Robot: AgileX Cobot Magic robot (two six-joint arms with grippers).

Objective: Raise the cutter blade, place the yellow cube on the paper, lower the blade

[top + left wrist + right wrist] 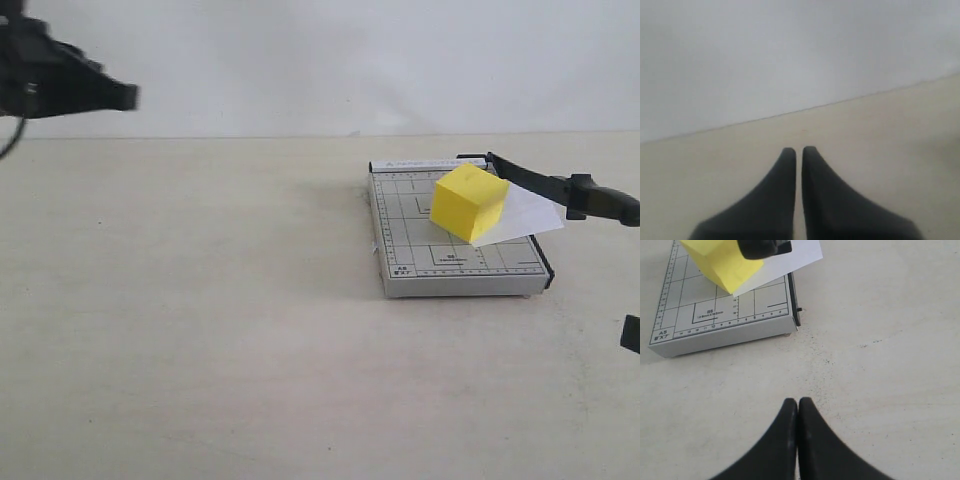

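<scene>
The yellow cube [468, 202] [722, 262] sits on the white paper [527, 215] [792, 259], which lies on the grey gridded cutter board [440, 262] [720, 320] and sticks out past its right edge. The black cutter blade [560, 186] slants from its hinge at the board's back, past the cube's right corner, and its handle [764, 247] sticks out past the paper. My left gripper [122, 96] [798, 149] is shut and empty, high at the far left. My right gripper [798, 400] is shut and empty, over bare table in front of the board.
The pale table [200, 330] spreads to the left of the board and in front of it. A white wall [330, 60] closes the back. A black part of the right arm [631, 334] shows at the right edge.
</scene>
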